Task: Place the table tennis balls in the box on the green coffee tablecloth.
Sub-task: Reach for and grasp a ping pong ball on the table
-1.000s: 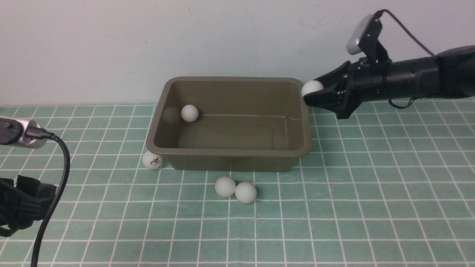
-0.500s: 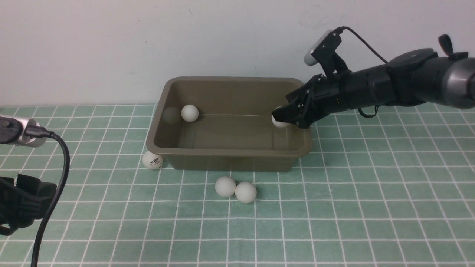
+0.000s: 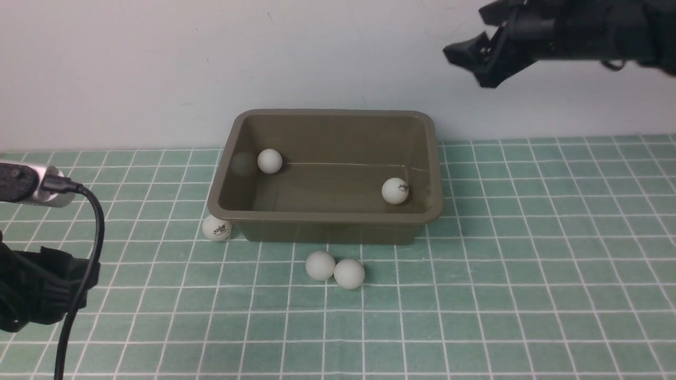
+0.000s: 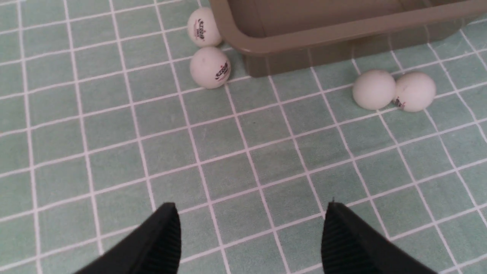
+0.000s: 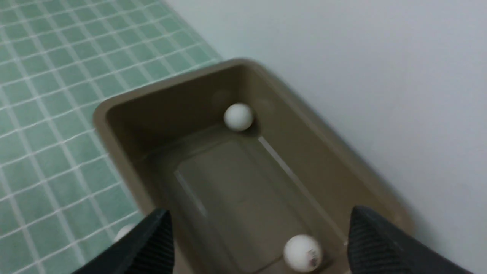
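Observation:
The olive-brown box [image 3: 327, 215] stands on the green coffee tablecloth [image 3: 528, 264] near the wall. Two table tennis balls lie inside it, one at the back left [image 3: 270, 161] and one at the right end [image 3: 395, 190]. On the cloth, one ball [image 3: 217, 228] sits at the box's front left corner and a touching pair [image 3: 320, 265] [image 3: 349, 273] lies before the front wall. The left wrist view shows a second ball [image 4: 204, 27] at that corner. My right gripper [image 3: 465, 55] hangs open and empty high above the box's right end. Open and empty too, my left gripper [image 4: 250, 205] hovers over bare cloth.
A plain white wall [image 3: 158, 63] rises right behind the box. My left arm's silver camera [image 3: 31, 184] and its black cable [image 3: 92, 232] hang at the left edge of the front view.
My right gripper carried a ball down into the box's right end, opened, and rose up and back. That ball now rests in the box. The left arm barely moved.

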`<action>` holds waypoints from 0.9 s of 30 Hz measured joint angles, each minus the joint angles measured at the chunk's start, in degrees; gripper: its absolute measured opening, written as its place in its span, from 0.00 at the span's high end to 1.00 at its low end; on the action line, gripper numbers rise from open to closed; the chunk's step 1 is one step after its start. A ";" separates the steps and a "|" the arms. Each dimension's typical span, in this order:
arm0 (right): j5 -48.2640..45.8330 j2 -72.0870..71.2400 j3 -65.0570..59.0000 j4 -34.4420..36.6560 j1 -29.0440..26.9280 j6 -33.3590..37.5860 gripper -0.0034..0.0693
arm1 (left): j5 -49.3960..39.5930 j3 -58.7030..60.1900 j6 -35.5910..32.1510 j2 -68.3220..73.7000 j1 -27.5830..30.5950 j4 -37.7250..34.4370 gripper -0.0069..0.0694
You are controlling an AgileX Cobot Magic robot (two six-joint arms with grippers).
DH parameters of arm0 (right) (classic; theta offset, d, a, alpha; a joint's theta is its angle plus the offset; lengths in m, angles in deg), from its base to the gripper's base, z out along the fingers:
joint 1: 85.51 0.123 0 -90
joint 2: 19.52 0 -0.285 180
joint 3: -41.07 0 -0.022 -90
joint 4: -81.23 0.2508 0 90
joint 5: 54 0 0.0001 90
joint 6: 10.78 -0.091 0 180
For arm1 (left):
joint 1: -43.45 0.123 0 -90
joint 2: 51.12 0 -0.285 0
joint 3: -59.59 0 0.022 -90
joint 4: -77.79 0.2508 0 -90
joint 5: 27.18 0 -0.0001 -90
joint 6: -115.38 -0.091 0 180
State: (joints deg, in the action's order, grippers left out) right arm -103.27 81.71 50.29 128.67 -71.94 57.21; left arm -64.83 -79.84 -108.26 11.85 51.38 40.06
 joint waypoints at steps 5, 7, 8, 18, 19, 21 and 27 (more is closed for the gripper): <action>-0.31 0.00 -4.44 -12.37 9.05 -11.05 0.19 | -0.14 0.00 -3.95 0.18 0.00 -3.22 0.32; 1.53 0.00 -8.32 -15.06 12.29 -13.96 0.19 | -0.93 0.00 -4.31 0.18 0.00 -3.48 0.32; 2.50 0.00 -9.83 -15.51 13.56 -15.13 0.19 | -1.21 0.00 -4.31 0.18 0.00 -3.48 0.32; 19.42 0.11 -26.33 -15.89 23.84 -23.15 0.19 | -1.44 0.00 -4.37 0.18 0.00 -3.85 0.32; 21.09 0.25 -27.05 -15.78 24.42 -23.74 0.19 | -1.44 0.00 -4.37 0.18 0.00 -3.85 0.32; 24.88 1.30 -27.85 -15.57 25.68 -24.81 0.19 | -1.61 0.00 -4.37 0.18 0.00 -3.85 0.32; 32.59 8.53 -28.07 -14.87 26.07 -27.14 0.19 | -2.62 0.00 -4.44 0.18 0.00 -3.89 0.32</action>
State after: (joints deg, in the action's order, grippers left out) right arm -70.68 90.25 22.22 113.80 -45.87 30.06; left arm -67.45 -79.84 -112.71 12.03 51.38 36.17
